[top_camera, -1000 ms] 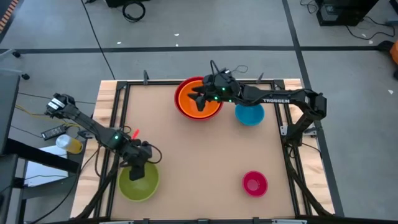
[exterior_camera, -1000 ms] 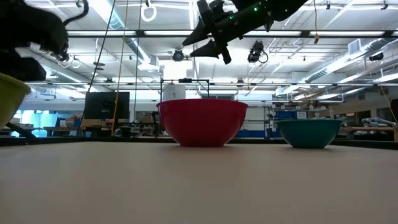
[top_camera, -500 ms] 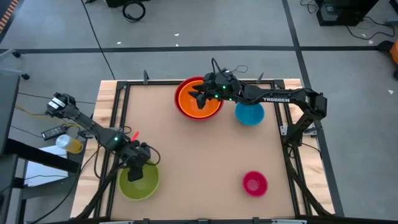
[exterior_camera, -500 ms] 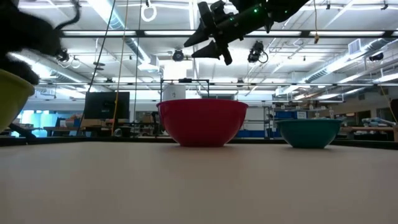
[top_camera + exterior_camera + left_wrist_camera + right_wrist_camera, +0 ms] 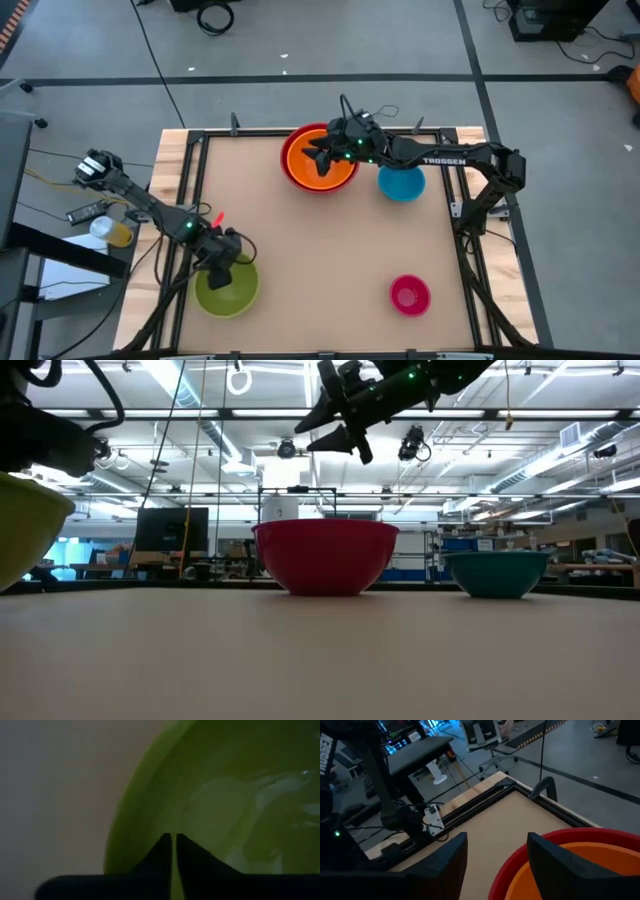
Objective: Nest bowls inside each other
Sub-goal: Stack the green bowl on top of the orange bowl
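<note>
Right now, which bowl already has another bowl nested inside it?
The red bowl at the table's far edge: it holds the orange bowl. The green, blue and pink bowls each sit alone.

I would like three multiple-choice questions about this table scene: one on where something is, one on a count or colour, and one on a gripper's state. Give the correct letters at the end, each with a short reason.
1. Where does the right gripper hang?
A. above the orange bowl
B. above the pink bowl
C. off the table

2. How many bowls are on the table, nested ones counted separately?
A. three
B. five
C. seven

3. How is the left gripper?
A. wide open in the air
B. shut over the green bowl
C. out of sight

Answers:
1 A: the high view shows it over the orange bowl, which sits inside the red bowl.
2 B: green, pink, blue, red and orange.
3 B: the left wrist view shows its fingers pressed close over the inside of the green bowl.
</note>
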Robot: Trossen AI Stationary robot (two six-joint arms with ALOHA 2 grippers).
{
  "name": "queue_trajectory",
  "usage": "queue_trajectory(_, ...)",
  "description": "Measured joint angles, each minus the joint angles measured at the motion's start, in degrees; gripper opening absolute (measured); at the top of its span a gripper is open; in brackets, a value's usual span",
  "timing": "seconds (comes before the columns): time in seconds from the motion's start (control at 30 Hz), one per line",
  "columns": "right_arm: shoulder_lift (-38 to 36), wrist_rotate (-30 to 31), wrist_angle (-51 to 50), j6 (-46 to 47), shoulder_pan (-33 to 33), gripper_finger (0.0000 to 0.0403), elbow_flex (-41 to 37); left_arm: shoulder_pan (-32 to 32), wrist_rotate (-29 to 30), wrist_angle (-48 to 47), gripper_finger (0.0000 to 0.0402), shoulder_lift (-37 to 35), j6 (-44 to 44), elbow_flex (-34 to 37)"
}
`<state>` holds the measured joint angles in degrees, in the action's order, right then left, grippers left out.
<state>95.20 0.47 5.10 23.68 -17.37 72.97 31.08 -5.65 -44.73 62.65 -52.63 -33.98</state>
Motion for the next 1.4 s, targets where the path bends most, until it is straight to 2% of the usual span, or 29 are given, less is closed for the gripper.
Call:
queue_trajectory(0.13, 0.0, -1.24, 0.0, 2.71, 0.1, 0.0207, 0.0, -1.46, 0.62, -0.69, 0.0004, -0.04, -0.49, -1.66)
queue_trajectory(0.2, 0.0, -5.07, 0.06, 4.3, 0.45, 0.0206, 0.0, -2.27, 2.87, -2.3, 0.0003, -0.4, -0.31, -3.89)
queue_trajectory(0.27, 0.45, -9.75, 0.99, 4.92, 1.37, 0.0206, 0.03, -3.1, 7.29, -5.03, 0.0002, -1.01, -0.29, -6.49)
queue_trajectory(0.37, 1.99, -11.98, 1.22, 4.9, 3.89, 0.0206, 0.04, -4.85, 15.35, -9.9, 0.0001, -2.55, -0.25, -10.95)
queue_trajectory(0.47, 3.85, -10.66, 1.11, 4.84, 7.04, 0.0206, 0.04, -7.07, 18.54, -15.66, 0.0001, -3.9, -0.03, -14.8)
queue_trajectory(0.6, 5.79, -5.93, 2.65, 4.76, 11.47, 0.0206, 0.04, -8.79, 18.19, -20.6, 0.0001, -5.16, 1.23, -18.79)
queue_trajectory(0.73, 7.45, -2.23, 3.54, 4.64, 14.97, 0.0206, 0.83, -8.27, 16.57, -21.02, 0.0002, -6.11, 1.33, -20.19)
queue_trajectory(0.8, 8.28, -1.55, 3.09, 4.21, 16.33, 0.0206, 1.96, -7.16, 16.37, -20.49, 0.0015, -6.14, 0.46, -18.51)
queue_trajectory(0.87, 9.62, -2.07, 2.61, 2.45, 17.87, 0.0208, 3.91, -5.45, 16.01, -18.07, 0.0045, -6.06, -0.89, -15.11)
queue_trajectory(1.03, 14.39, -0.67, -4.56, -0.82, 22.13, 0.0227, 11.92, -3.46, 14.47, -14.3, 0.0154, -6.04, -5.86, -6.67)
queue_trajectory(1.17, 19.63, 2.47, -9.39, 2.54, 23.97, 0.0239, 18.05, -3.22, 9.41, -9.63, 0.0222, -6.05, -2.97, -2.18)
queue_trajectory(1.3, 23.73, 3.44, -12.78, 13.23, 24.8, 0.0239, 24.09, -3.21, 6.74, -1.06, 0.0239, -6.03, -1.8, 2.01)
queue_trajectory(1.4, 26.27, 3.53, -14.11, 18.89, 26.33, 0.0238, 26.73, -3.2, 5.92, 3.56, 0.021, -6.03, -1.82, 4.81)
